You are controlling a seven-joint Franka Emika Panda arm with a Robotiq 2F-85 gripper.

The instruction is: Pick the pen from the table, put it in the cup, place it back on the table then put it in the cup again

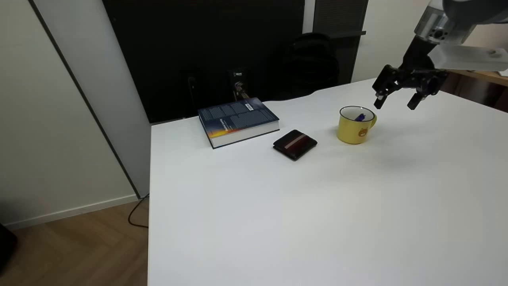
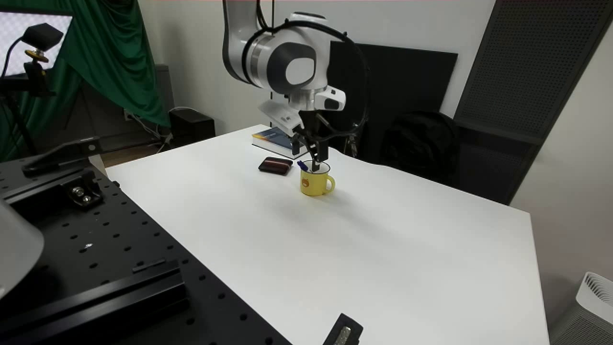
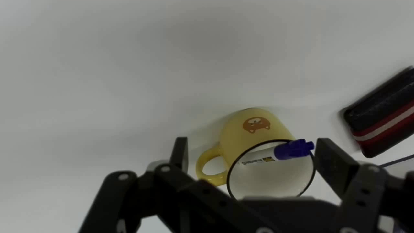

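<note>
The white bench (image 1: 278, 218) runs out of every frame, a black panel (image 1: 206, 47) behind it. A green curtain (image 2: 117, 57) hangs in the room's corner. Both exterior views crop the Franka arm (image 2: 293, 62); its jaws stand parted and released near the yellow mug (image 3: 244, 141). A black backpack (image 2: 421, 148) blurs into the dark background. The arm partly covers the hardback book (image 2: 274, 141) in an exterior view. In the wrist view the jaws' base hides part of the mug's rim and the striped wallet (image 3: 386, 115) is cropped. The blue-capped marker (image 3: 278, 153) leans inside the mug, lower end hidden.
</note>
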